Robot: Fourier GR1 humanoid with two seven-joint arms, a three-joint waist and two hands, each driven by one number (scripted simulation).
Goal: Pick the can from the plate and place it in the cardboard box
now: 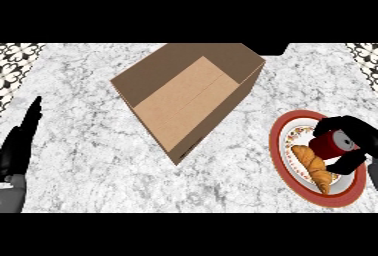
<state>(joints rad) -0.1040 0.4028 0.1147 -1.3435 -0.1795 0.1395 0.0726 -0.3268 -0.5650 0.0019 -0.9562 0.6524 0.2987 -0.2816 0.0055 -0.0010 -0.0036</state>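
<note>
— Grey-white marble counter across the whole frame, with patterned tile showing at the upper corners.

— And at the right edge?

— Right hand, black, fingers and thumb curled round the red can. Can tilted, silver top facing right and slightly up, sitting over the plate; cannot tell whether lifted or touching.

— Beside the can?

— Croissant, just to the lower left of the can, lying on the same plate and running toward its lower rim. Very close to the thumb, perhaps touching. Plate red-rimmed with a flowery band inside, at the right middle of the frame.

— Further out?

— Cardboard box, open, turned at an angle, in the upper centre. Well apart from the plate, bare marble between. Near wall of the box rising on the side facing the plate.

— Other side?

— Left hand at the left edge, fingers straight and pointing up, resting, holding nothing. Well apart from the box.
</note>
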